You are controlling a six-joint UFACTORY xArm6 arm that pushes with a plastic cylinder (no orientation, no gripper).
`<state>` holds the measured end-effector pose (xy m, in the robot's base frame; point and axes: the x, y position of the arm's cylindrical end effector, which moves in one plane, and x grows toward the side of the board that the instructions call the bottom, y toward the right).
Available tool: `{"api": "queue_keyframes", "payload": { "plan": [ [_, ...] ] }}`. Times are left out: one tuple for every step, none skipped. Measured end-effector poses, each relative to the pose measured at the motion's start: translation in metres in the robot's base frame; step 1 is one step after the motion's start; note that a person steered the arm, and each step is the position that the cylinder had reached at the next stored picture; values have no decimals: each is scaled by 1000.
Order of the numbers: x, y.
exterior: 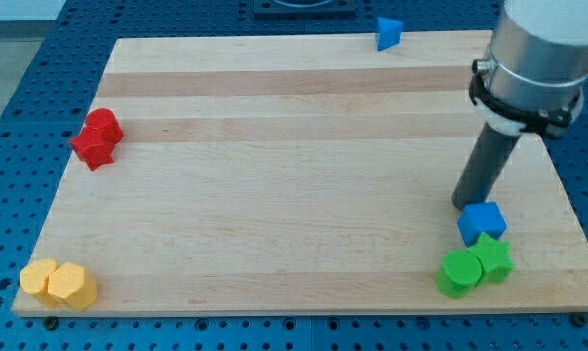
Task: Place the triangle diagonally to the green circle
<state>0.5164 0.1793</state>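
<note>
The arm's grey upper body (542, 54) is cut off by the view's top and right edges, above my tip (462, 204). Just below and right of my tip, the blue block (482, 221) overlaps the top of the second green block (492, 259), which is star-shaped. Far left of my tip, two red blocks (97, 138) press together, their outlines hard to separate.

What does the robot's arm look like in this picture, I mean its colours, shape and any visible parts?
The arm is a wide, light grey cylinder with a black ring clamped around its lower edge. Below the ring sits a short whitish collar, and from it comes a straight, dark grey round rod, much thinner than the body. My tip is simply the rod's plain end. No cables or markings show.
</note>
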Motion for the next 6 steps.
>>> {"api": "queue_keyframes", "payload": {
  "plan": [
    [18, 1],
    [18, 3],
    [-17, 10],
    [-81, 24],
    [-99, -34],
    [-130, -121]
  ]
}}
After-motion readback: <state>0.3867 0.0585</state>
